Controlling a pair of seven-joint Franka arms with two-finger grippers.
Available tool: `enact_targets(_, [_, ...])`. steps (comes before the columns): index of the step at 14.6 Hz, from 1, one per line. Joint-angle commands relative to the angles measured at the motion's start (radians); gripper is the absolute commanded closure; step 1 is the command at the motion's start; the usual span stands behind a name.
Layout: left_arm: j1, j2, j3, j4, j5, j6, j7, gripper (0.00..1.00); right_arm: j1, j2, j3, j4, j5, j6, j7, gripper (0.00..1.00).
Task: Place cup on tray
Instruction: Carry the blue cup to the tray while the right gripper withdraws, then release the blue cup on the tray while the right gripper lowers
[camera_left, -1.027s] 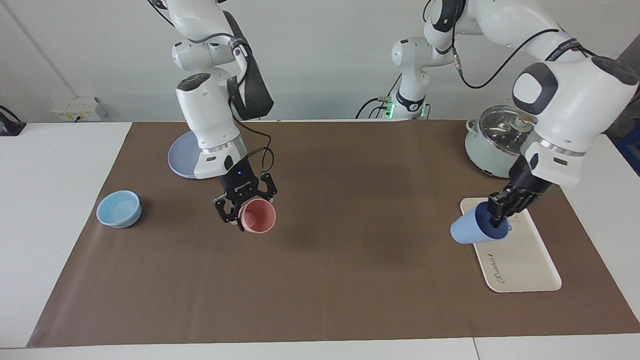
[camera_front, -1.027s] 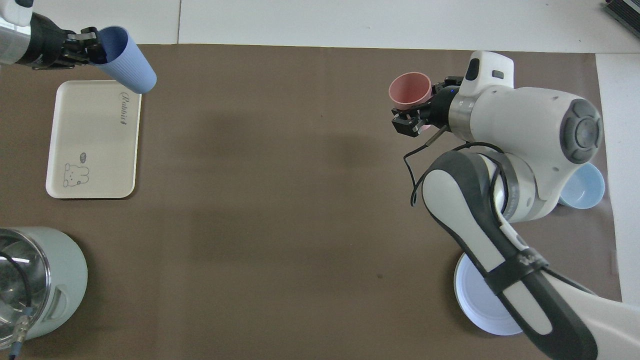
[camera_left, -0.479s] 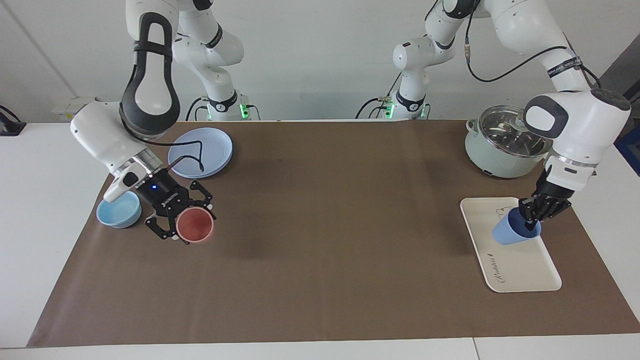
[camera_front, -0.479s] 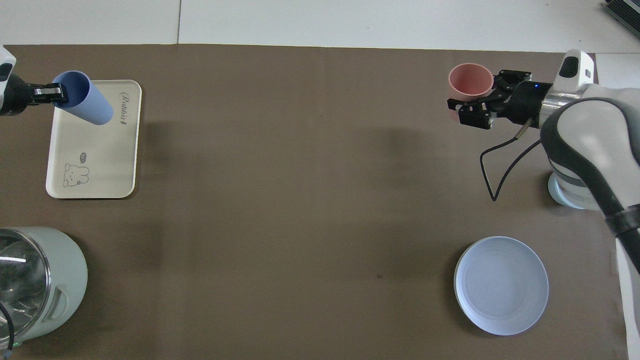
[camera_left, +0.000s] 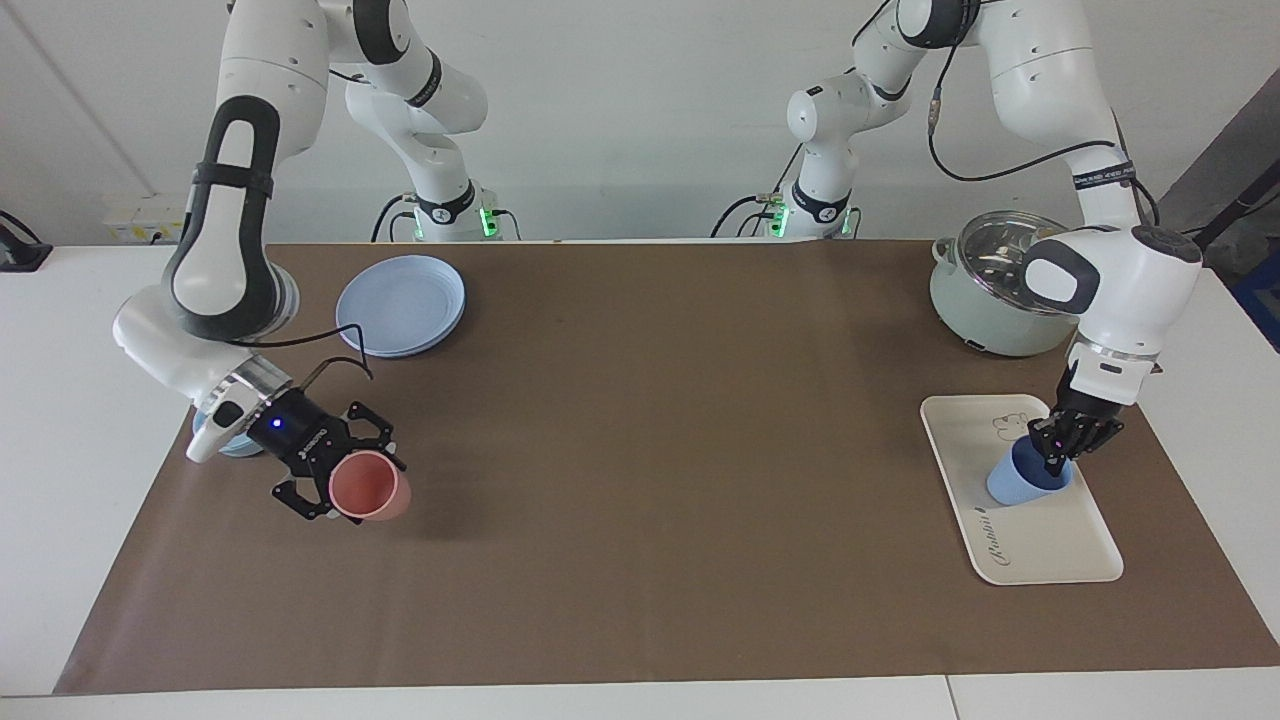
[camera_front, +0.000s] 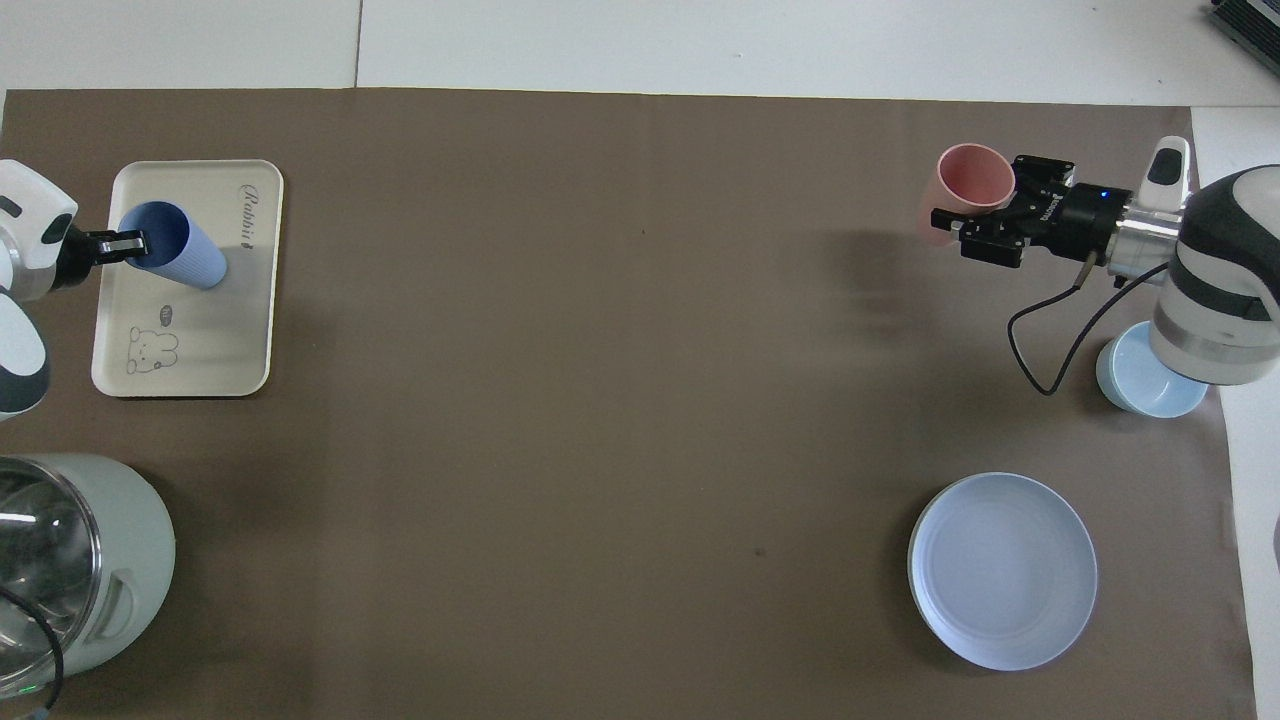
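The periwinkle-blue cup (camera_left: 1022, 480) (camera_front: 185, 250) stands tilted on the cream tray (camera_left: 1045, 545) (camera_front: 205, 345) at the left arm's end of the table. Its base is down at the tray's surface, beside the lettering. My left gripper (camera_left: 1058, 447) (camera_front: 128, 243) is shut on the cup's rim, one finger inside it. At the right arm's end, my right gripper (camera_left: 332, 472) (camera_front: 998, 212) is closed around a salmon-pink tumbler (camera_left: 372, 488) (camera_front: 962, 188). It holds the tumbler tilted, low over the brown mat.
A light-blue bowl (camera_left: 212, 442) (camera_front: 1140, 378) sits partly hidden by the right arm. A round blue plate (camera_left: 402, 303) (camera_front: 1003, 570) lies nearer the robots. A pale green pot (camera_left: 985, 290) (camera_front: 95, 560) stands nearer the robots than the tray.
The left gripper has lowered the cup from beside the tray down onto it. The right arm has swung the pink tumbler from mid-table out and down toward its own end.
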Motion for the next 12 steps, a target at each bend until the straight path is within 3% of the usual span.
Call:
enact_targets(1, [-0.002,-0.003,-0.007,0.02,-0.064,0.008,0.01,0.01,-0.044,0.083,0.016,0.078,0.036,-0.075,-0.094,1.0])
enact_targets(4, [-0.01,0.003,-0.005,0.072,-0.061,-0.055,0.006,0.0,-0.072,0.097,0.016,0.07,0.056,-0.104,-0.227,1.0])
enact_targets(8, [-0.033,0.011,0.001,0.301,-0.052,-0.412,-0.018,0.0,-0.068,0.078,0.016,-0.005,0.093,-0.114,-0.351,1.0])
enact_targets(12, [-0.105,-0.046,-0.007,0.393,0.113,-0.656,-0.16,0.0,-0.095,0.078,0.016,-0.032,0.105,-0.12,-0.405,1.0])
